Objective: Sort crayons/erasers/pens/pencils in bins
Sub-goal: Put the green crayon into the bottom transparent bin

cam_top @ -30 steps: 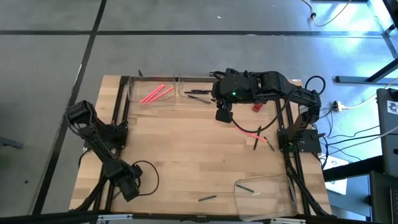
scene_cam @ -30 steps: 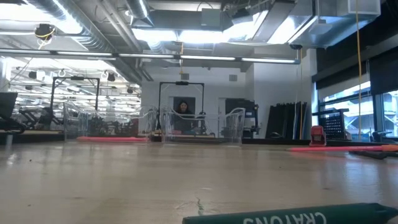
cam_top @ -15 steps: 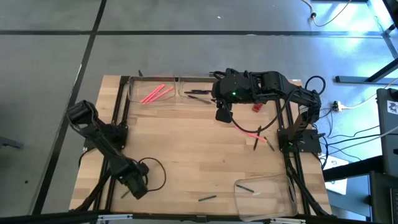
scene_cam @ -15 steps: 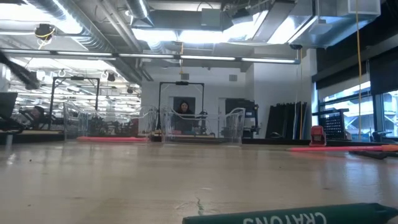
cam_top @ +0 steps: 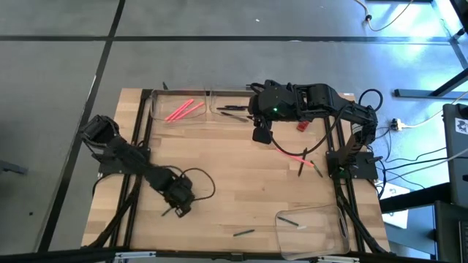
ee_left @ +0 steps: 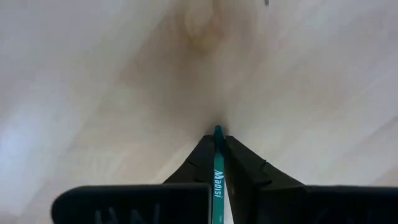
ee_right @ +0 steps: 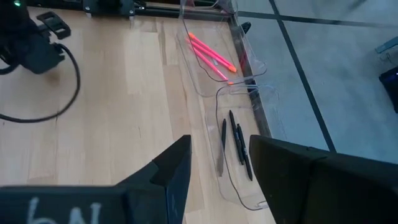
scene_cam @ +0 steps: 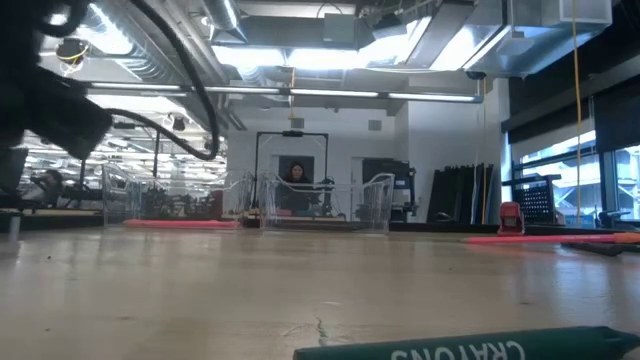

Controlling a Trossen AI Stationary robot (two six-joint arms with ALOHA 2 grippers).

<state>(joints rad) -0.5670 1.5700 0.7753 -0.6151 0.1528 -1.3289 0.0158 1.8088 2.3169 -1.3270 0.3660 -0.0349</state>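
left gripper (ee_left: pixel 217 144) clamped on green pencil (ee_left: pixel 218 177), well short of far bins (cam_top: pixel 208 109) | right gripper (ee_right: pixel 217 163) jaws apart, hovering over bins | risk: thin pinch (only near tip), pencil could swivel or drop in transit

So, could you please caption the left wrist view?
Left gripper shut on a green pencil above the wooden table.

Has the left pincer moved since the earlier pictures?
Yes. In the high view the left pincer, shut on a green pencil, went from the table's near-left corner toward the centre, nearer the clear plastic bin.
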